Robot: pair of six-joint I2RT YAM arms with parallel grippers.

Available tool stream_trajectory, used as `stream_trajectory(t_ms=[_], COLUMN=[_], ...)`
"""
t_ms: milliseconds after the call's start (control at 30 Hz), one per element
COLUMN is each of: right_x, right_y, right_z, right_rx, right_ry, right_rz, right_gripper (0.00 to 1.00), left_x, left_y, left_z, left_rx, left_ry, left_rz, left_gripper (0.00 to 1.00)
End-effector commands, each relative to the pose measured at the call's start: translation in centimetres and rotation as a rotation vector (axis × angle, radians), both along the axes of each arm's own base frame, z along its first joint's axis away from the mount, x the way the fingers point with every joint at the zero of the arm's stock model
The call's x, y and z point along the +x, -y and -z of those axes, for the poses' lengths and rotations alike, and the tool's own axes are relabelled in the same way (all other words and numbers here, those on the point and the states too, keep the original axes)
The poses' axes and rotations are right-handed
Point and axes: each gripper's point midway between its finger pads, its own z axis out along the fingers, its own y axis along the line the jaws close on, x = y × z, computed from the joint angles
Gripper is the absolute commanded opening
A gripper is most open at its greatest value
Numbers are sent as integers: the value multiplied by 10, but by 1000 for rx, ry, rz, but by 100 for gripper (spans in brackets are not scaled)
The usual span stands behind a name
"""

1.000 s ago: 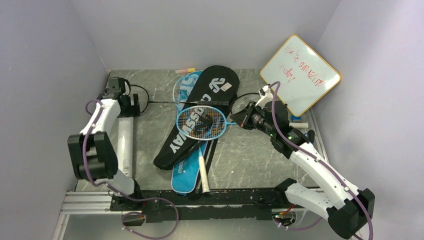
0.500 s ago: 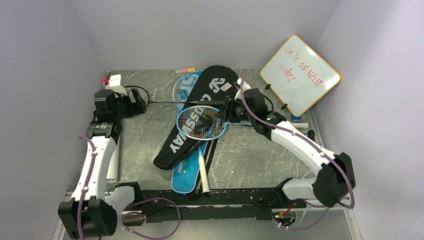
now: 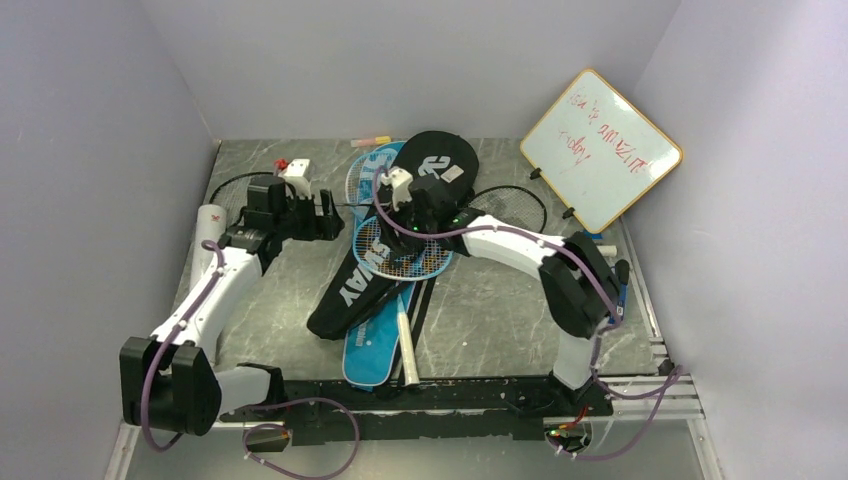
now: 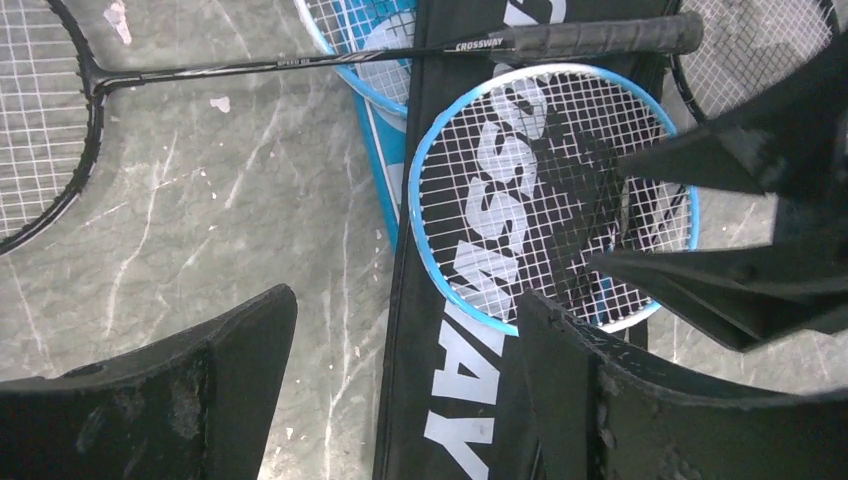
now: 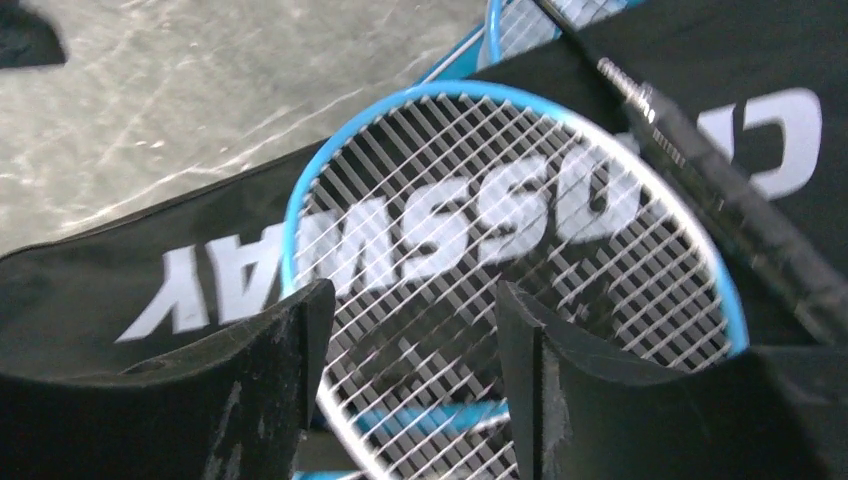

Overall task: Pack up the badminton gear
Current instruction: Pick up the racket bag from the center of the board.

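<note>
While the blue bag (image 3: 368,352) and the black bag (image 3: 345,290) crossed over it lie nearest the arm bases on the desk (image 3: 500,310), nothing appears packed yet: a light-blue racket (image 3: 415,262) rests on top of the black bag, its shaft pointing to the right. Over that racket's head hangs the right gripper (image 5: 412,290), fingers parted and clamping nothing, strings showing in the gap. Just beside it, the left gripper (image 4: 405,300) is spread wide and equally empty above the black bag's left edge. Farther back, a black racket (image 4: 280,65) lies crosswise, its grip resting on the bag by the blue head's far rim. The whiteboard (image 3: 600,150) leans in the far right corner. Likely trouble: fingers closing through strings rather than on the frame could snag; a lift might drag the black racket along; and the arms, crowded over one pile, could knock together.
</note>
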Motion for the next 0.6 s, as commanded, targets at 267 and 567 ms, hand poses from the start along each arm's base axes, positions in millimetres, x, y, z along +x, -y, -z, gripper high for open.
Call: stream_trajectory(t_ms=[267,567], right_x=[98,134], right_y=[-66,-91], right_z=[-13,19], right_rx=[-79,-67], right_ry=[325,297], right_rz=[-200,-262], right_gripper=[66,64], left_x=[0,-1], left_y=[5,-1], left_z=[45,71], left_rx=[49,94], left_ry=[-123,-215], left_rz=[33,18], left_gripper=[77,76])
